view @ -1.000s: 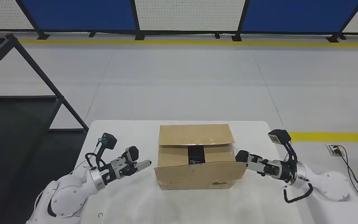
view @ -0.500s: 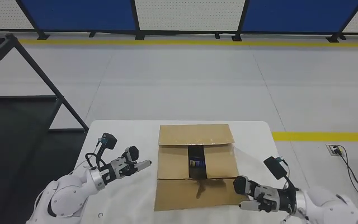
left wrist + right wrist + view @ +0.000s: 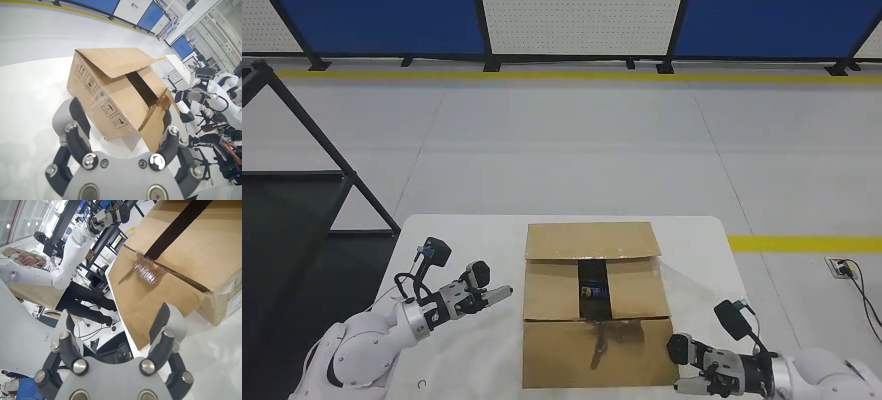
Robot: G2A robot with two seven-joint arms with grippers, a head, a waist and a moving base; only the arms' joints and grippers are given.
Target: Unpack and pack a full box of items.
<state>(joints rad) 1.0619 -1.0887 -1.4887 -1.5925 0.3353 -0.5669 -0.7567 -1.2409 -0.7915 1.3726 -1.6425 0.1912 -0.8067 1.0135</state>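
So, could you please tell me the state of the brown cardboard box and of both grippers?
Brown cardboard box: upright, outer flaps folded open, inner flaps down with a gap.
Left gripper: open, empty, beside the box.
Right gripper: open, empty, by the near flap.

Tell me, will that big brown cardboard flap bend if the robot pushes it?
Probably it hinges at its crease rather than flopping: the brown cardboard box's front flap lies flat and straight. It likely feels light, being one thin corrugated sheet. The shiny clear tape patch might be slippery.
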